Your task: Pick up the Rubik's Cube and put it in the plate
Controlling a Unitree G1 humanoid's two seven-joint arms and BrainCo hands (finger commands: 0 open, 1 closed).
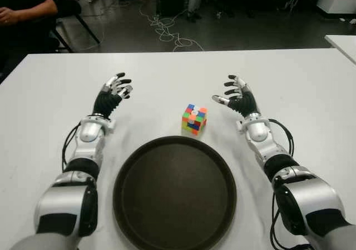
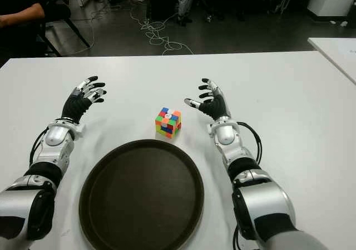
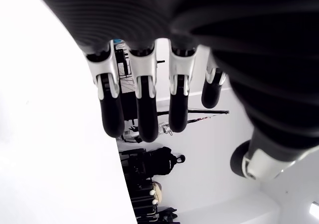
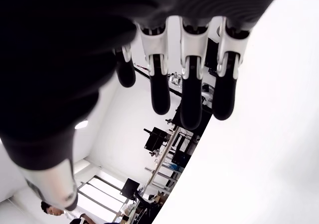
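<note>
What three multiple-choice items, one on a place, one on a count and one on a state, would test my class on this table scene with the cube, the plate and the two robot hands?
1. Where is the Rubik's Cube?
A. On the white table, just beyond the plate's far rim
B. Inside the plate
C. In the left hand

2. How many plates are on the table?
A. One
B. Two
C. Three

3. What state is the right hand in?
A. Closed on the cube
B. Open, holding nothing
C. Pressed flat inside the plate

Answers:
1 A: the cube stands on bare table past the dark round plate.
2 A: only one plate shows.
3 B: its fingers are spread right of the cube, apart from it; the left hand is likewise open, left of the cube.
</note>
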